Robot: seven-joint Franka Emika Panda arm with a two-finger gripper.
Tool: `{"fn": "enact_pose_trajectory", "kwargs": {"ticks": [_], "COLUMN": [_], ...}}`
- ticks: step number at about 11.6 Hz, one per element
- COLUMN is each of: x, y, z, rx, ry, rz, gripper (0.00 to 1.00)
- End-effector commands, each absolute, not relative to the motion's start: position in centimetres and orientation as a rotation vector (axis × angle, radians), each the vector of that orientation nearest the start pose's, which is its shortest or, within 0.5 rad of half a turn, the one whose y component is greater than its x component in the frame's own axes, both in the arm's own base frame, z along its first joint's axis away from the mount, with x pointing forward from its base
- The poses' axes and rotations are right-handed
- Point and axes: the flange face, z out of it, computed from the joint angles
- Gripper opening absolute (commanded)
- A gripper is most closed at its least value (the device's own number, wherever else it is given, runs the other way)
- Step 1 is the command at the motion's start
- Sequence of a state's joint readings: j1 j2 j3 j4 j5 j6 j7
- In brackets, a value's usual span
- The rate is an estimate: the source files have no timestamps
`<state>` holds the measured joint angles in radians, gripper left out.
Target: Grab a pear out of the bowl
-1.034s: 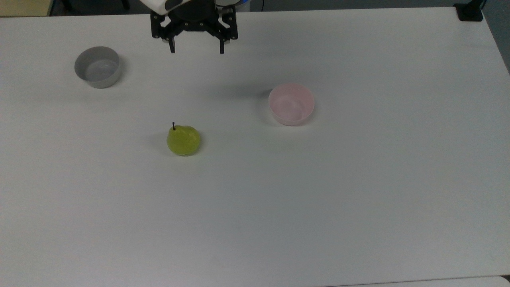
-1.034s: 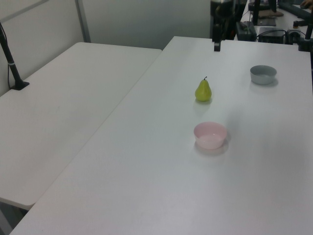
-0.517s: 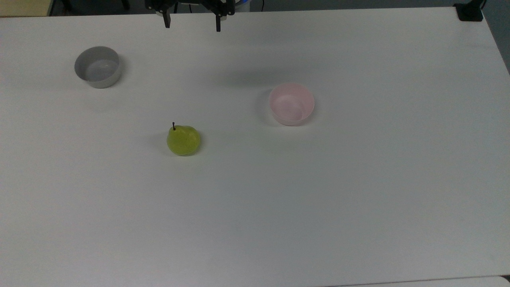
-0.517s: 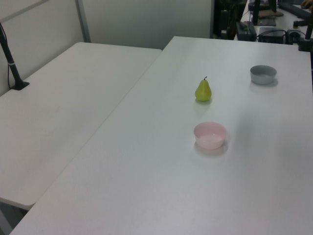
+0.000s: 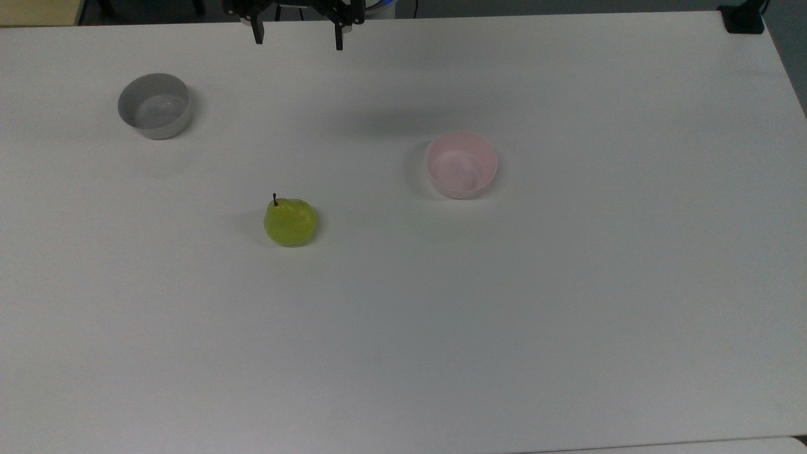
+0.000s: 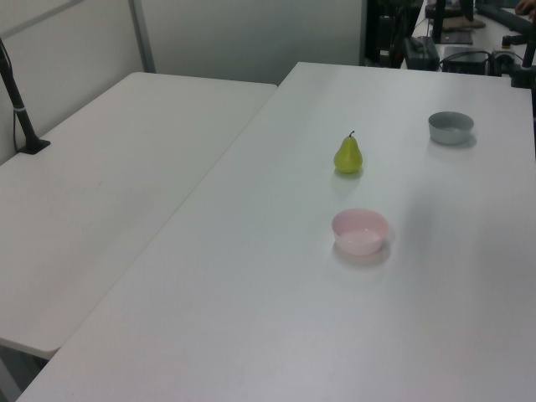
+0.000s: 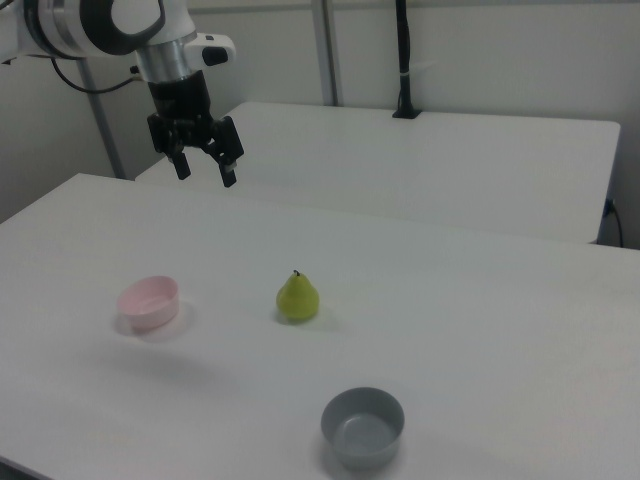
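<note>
Yellow-green pear [image 5: 290, 222] is standing upright on the counter [image 5: 567, 315], outside the pink bowl [image 5: 461, 164]. We are judging it firm, smooth and light; grip its wide belly. Our hand [image 7: 202, 170] is hanging released.

Two white tables [image 6: 126, 193] side by side, pale wall [image 7: 480, 50] behind.

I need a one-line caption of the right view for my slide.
Open gripper raised above the table; pear standing between empty pink bowl and grey bowl.
</note>
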<state>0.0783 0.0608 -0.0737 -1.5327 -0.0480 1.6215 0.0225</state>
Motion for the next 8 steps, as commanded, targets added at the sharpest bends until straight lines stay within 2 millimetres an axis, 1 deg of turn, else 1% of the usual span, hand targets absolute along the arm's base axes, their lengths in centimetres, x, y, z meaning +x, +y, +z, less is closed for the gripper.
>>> {"fn": "enact_pose_trajectory", "kwargs": {"ticks": [1,8], "x": [56.82,56.57], "y": [0.22,0.38], "z": [61.34,61.13], "rx": [-3.186,-3.179], "ry": [0.013,0.016], "rz": [-0.013,0.023], "gripper": [1.00,1.00]}}
